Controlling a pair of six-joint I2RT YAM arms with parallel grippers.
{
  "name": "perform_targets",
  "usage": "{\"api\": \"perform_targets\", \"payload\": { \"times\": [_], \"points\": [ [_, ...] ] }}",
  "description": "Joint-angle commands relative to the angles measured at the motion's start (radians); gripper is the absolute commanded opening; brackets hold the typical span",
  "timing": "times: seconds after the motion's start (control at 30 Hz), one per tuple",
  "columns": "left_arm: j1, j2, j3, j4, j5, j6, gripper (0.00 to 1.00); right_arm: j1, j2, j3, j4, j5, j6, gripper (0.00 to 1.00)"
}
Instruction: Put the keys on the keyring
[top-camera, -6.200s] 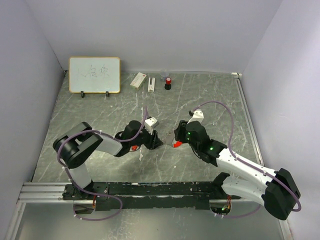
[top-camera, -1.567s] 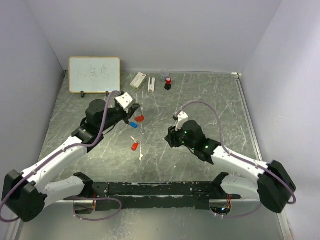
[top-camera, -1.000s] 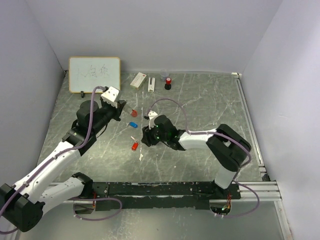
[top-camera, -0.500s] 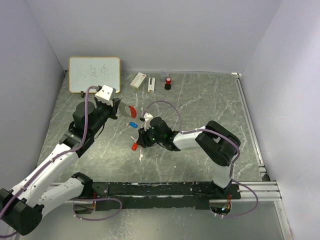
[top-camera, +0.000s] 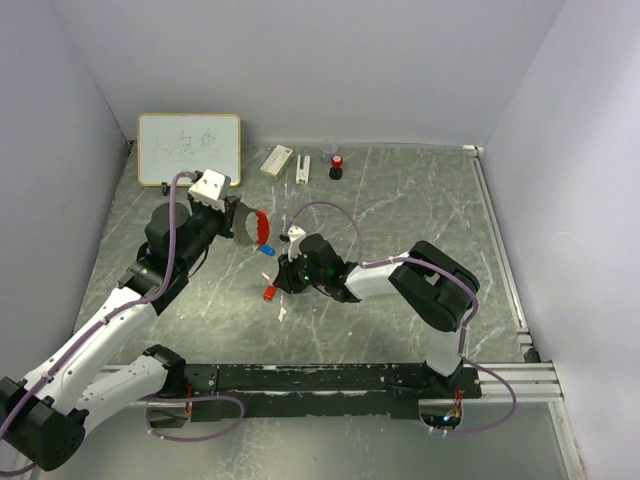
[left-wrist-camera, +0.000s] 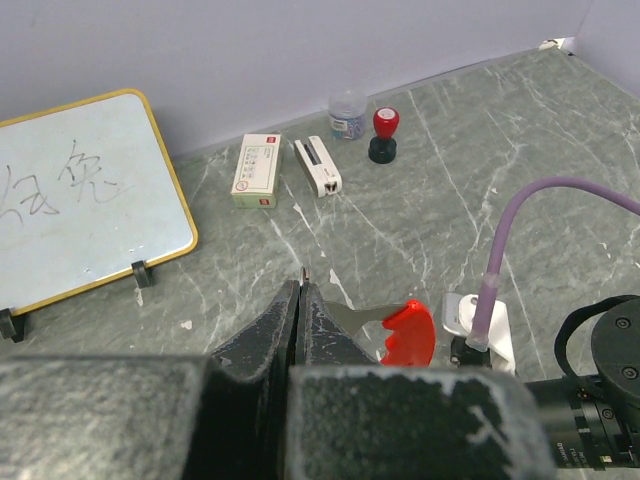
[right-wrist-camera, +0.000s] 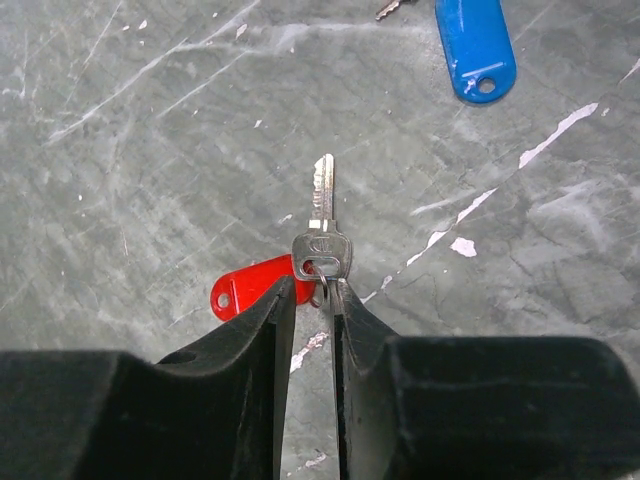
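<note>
From above, we take the red key (top-camera: 269, 293) as our marker. It lies flat on the grey marbled table (top-camera: 420, 200). The right gripper (top-camera: 284, 282) is down just beside it, on its right. The blue key (top-camera: 266, 250) lies just beyond it. Farther beyond and a little left, raised off the table, the left gripper (top-camera: 242, 222) holds the keyring (top-camera: 262, 228).

In the left wrist view the red key is out of sight. The jaws are pressed together on the keyring's flat grey strip, and the glossy red strap sticks out past the fingertips. We judge the strip stiff and a sound handle, while the strap looks bendy. We cannot make out the thin ring.

In the right wrist view the red key shows a short toothed silver blade, a silver bow, a small wire loop and a red plastic tab. The jaws stand narrow on either side of the loop, and we cannot tell whether they touch it. We reckon the key light, rigid and slick. It lies flat, so the bow or tab is where to pinch it.
</note>
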Motion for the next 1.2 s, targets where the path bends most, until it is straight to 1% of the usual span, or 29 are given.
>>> {"api": "perform_targets", "payload": {
  "times": [0.0,0.27,0.4,0.43,0.53,0.67,0.87,1.17],
  "points": [
    [0.01,0.001,0.002,0.007,-0.009,-0.006,0.07,0.006,0.021,0.008,0.032,-0.003,0.001,0.21],
    [0.012,0.002,0.001,0.004,-0.009,-0.003,0.07,0.005,0.032,0.014,0.03,-0.008,0.0,0.2],
    [0.014,0.001,0.002,0.003,-0.008,-0.003,0.07,0.006,0.021,0.008,0.039,0.002,0.004,0.03],
    [0.013,0.002,0.001,0.004,-0.009,-0.003,0.07,0.005,0.015,0.004,0.042,0.007,0.003,0.0],
    [0.014,0.007,0.003,0.002,0.002,0.0,0.07,0.008,-0.029,-0.029,0.062,0.038,-0.002,0.0],
    [0.013,0.013,0.004,0.009,0.053,0.013,0.07,0.009,-0.166,-0.111,0.103,0.117,-0.027,0.0],
    [0.013,0.021,0.006,0.04,0.203,0.044,0.07,0.012,-0.421,-0.186,-0.001,0.242,-0.116,0.0],
    [0.006,0.078,0.019,0.103,0.564,0.113,0.07,0.015,-0.806,-0.275,-0.127,0.364,-0.202,0.0]
  ]
}}
